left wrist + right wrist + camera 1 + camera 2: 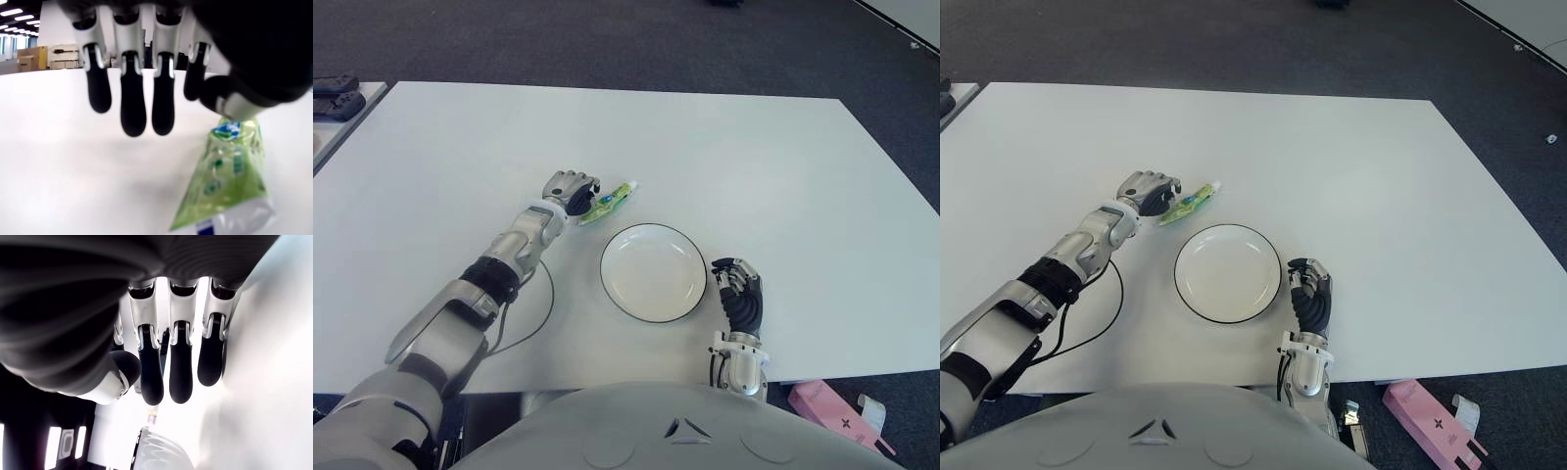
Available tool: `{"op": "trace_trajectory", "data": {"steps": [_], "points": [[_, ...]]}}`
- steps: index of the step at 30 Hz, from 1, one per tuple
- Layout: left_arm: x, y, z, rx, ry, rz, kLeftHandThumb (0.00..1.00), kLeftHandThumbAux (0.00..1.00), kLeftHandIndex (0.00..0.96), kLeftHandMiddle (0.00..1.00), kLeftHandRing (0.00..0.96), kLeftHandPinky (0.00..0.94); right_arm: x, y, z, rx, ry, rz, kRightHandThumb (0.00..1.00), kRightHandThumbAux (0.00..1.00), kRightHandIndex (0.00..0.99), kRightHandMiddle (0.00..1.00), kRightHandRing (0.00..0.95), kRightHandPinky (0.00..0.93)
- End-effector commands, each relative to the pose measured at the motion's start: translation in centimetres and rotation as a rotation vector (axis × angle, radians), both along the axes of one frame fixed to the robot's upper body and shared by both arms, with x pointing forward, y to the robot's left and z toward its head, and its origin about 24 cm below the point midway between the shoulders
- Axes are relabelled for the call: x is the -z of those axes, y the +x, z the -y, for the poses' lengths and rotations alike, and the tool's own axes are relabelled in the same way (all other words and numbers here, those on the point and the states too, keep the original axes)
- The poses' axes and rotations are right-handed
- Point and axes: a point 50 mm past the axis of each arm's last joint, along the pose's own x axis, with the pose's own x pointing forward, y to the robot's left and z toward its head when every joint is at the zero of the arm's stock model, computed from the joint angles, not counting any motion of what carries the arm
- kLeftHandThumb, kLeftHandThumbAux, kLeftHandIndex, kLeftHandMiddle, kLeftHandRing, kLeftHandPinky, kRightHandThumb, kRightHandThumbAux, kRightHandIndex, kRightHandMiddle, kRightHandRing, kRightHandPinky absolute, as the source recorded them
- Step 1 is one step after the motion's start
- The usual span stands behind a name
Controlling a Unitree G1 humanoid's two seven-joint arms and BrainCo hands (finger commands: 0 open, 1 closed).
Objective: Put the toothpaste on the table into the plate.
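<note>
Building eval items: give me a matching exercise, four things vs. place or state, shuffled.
Things:
1 toothpaste
2 plate
3 left hand
4 right hand

Place or state:
A holds nothing, white with dark rim
B shows right of the plate, grasping nothing
C green tube lying on the table, beyond the plate
D at the tube, fingers not closed on it

Pairs: 1-C, 2-A, 3-D, 4-B

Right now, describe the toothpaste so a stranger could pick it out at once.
Start at the white table and find the round white plate with a dark rim near its front edge. Just beyond the plate's rim, toward the robot's left, the toothpaste lies flat beside the left hand, whose thumb is at the tube. It is the only green thing there, a small tube with a white cap.
</note>
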Motion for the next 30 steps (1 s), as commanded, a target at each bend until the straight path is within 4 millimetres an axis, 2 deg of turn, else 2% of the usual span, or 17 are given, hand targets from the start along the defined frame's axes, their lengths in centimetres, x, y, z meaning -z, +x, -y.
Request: {"op": "trace_trajectory", "data": {"steps": [1,7,14,21,30], "points": [[0.1,-0.2,0.1,-0.053,0.021,-0.003,0.279,0.372,0.186,0.247,0.202,0.183,0.5,-0.1,-0.1,-0.008,0.006,-0.043,0.699,0.732,0.422,0.46,0.451,0.424],[-0.4,0.0,0.4,-0.111,0.037,0.04,0.194,0.333,0.103,0.17,0.127,0.135,0.5,-0.1,-0.1,-0.011,0.005,-0.048,0.698,0.732,0.421,0.461,0.456,0.434],[-0.8,0.4,0.8,-0.154,0.055,0.062,0.144,0.304,0.029,0.13,0.081,0.116,0.4,0.0,-0.2,-0.016,0.007,-0.057,0.697,0.732,0.421,0.461,0.455,0.429],[-1.2,0.8,1.4,-0.171,0.106,0.076,0.111,0.284,0.006,0.124,0.073,0.115,0.4,0.0,-0.2,-0.013,0.012,-0.054,0.699,0.731,0.422,0.462,0.452,0.432],[-1.3,1.2,2.1,-0.184,0.143,0.016,0.095,0.262,0.024,0.117,0.064,0.06,0.4,0.1,-0.4,-0.008,0.023,-0.046,0.701,0.73,0.424,0.465,0.453,0.439]]}}
